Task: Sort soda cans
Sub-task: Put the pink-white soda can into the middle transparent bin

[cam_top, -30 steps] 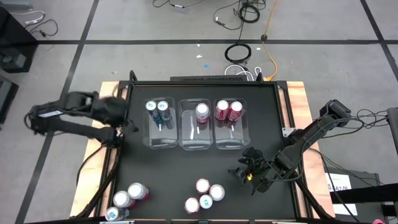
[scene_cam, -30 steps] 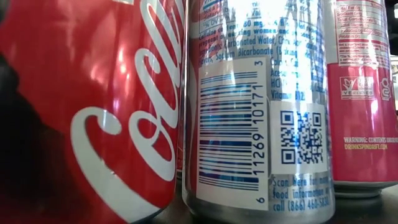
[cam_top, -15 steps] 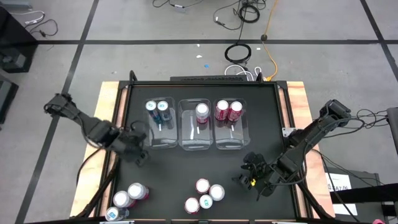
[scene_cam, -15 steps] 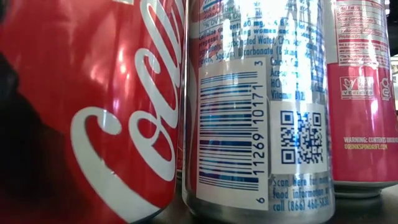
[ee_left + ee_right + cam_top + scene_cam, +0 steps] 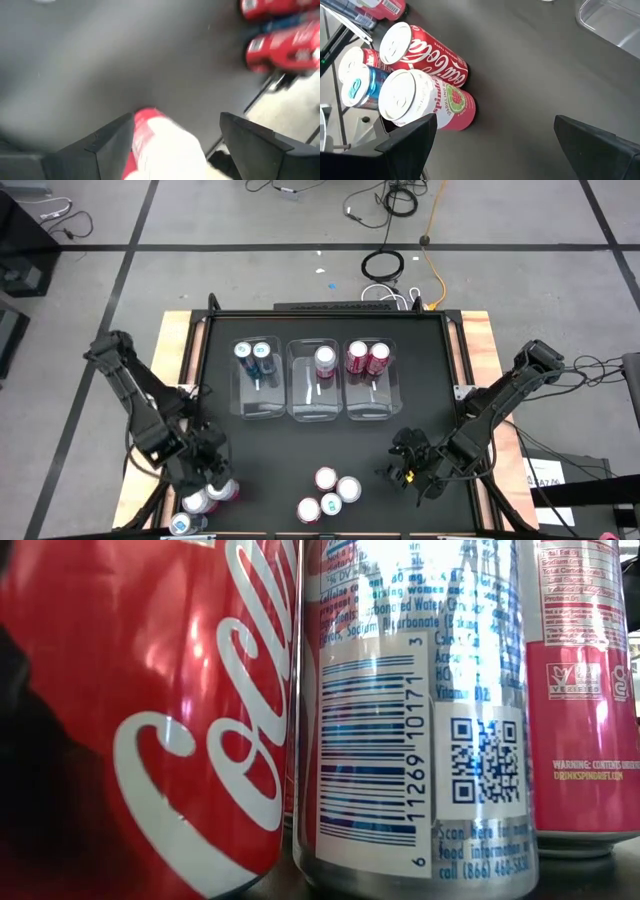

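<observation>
Now | left gripper (image 5: 207, 472) open over red can (image 5: 160, 142) | right gripper (image 5: 408, 465) wide, empty

Both arms low at the table's near side.
Left gripper (image 5: 208, 472) at 7 o'clock, jaws apart; right gripper (image 5: 404, 463) at 5 o'clock, jaws wide.

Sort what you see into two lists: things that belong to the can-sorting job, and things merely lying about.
Belongs to the job:
- loose soda cans near the front edge
- cans near the left front corner
- cans already in the clear bins
- clear bins

Just lying about:
- coiled black cable on the floor
- orange cord
</observation>
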